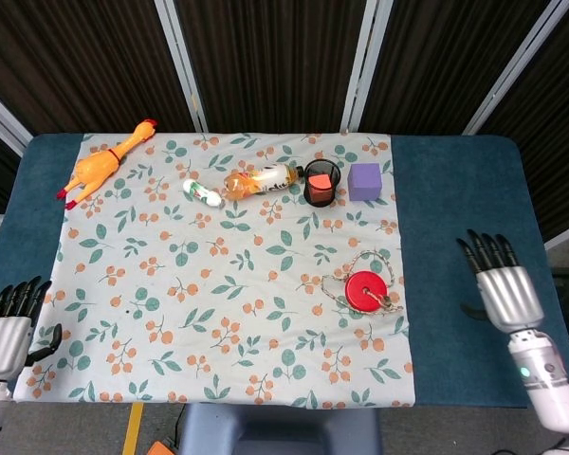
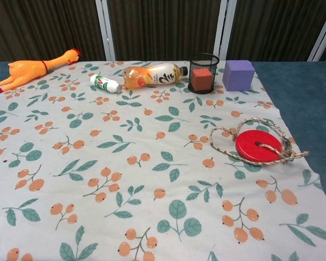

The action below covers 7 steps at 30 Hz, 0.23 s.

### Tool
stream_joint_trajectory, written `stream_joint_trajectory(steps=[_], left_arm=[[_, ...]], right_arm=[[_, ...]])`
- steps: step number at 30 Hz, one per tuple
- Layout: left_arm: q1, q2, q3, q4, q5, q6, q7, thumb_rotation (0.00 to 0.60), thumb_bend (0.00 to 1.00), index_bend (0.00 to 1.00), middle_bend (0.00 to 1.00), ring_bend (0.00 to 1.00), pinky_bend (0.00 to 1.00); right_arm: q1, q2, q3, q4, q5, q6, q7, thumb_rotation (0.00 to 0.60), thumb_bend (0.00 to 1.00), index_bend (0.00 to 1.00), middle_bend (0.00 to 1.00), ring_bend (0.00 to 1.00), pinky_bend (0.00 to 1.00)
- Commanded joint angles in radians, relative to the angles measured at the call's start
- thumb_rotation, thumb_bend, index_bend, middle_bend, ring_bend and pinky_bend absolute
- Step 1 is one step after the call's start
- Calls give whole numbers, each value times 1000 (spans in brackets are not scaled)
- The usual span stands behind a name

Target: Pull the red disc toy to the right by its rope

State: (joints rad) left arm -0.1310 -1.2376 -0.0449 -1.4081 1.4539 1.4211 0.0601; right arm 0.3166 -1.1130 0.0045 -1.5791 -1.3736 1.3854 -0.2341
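Note:
The red disc toy lies flat near the right edge of the floral cloth. Its braided rope lies slack in a loop around the disc, free of both hands. My right hand hovers over the blue table to the right of the disc, fingers straight and apart, holding nothing. My left hand sits at the near left corner, fingers apart and holding nothing. Neither hand shows in the chest view.
Along the far side of the cloth lie a rubber chicken, a small green-and-white bottle, an orange drink bottle, a black mesh cup holding an orange block, and a purple cube.

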Motion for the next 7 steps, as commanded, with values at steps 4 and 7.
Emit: stream_joint_trajectory(steps=[4,7], left_arm=[[-1,-11,-5,-8,-8,0,12,356,507,0,16,0,27],[-4,-27,-4,2,-2,1,17,353,507,0,16,0,26]], right_arm=[[-172,-113,-36,287,-64,188,180,600,53,0,0,0,0],[-198,-152,-26,356,-74,218,240,600,53,0,0,0,0]])
